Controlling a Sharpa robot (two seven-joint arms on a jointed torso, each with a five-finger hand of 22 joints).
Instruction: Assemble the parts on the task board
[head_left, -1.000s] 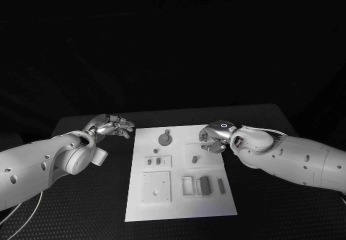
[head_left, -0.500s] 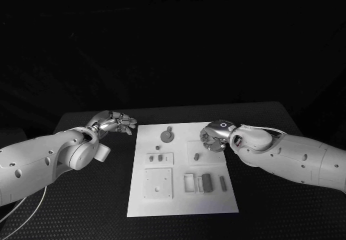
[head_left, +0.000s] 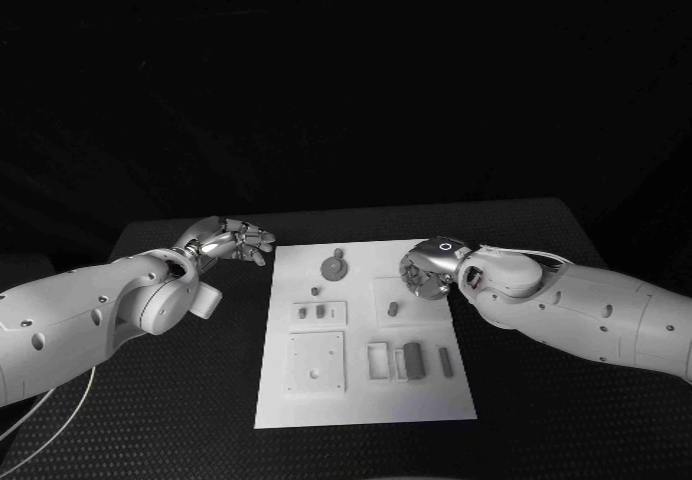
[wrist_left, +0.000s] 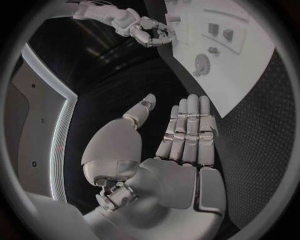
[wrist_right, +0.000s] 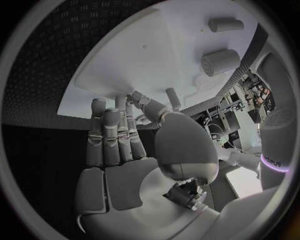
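The right hand (head_left: 424, 272) hovers empty, fingers curled, over the board (head_left: 364, 400), likely choosing a part; the left hand (head_left: 231, 240) waits open beside it.

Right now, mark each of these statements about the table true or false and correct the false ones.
1. The left hand holds a part. False: it holds nothing, its fingers straight and together in the left wrist view.
2. The task board lies between the two arms. True.
3. The right hand is over the board's far right part. True.
4. The round part lies at the board's near edge. False: it lies near the far edge.
5. The left hand rests on the board. False: it is beside the board's far left corner, over the black table.
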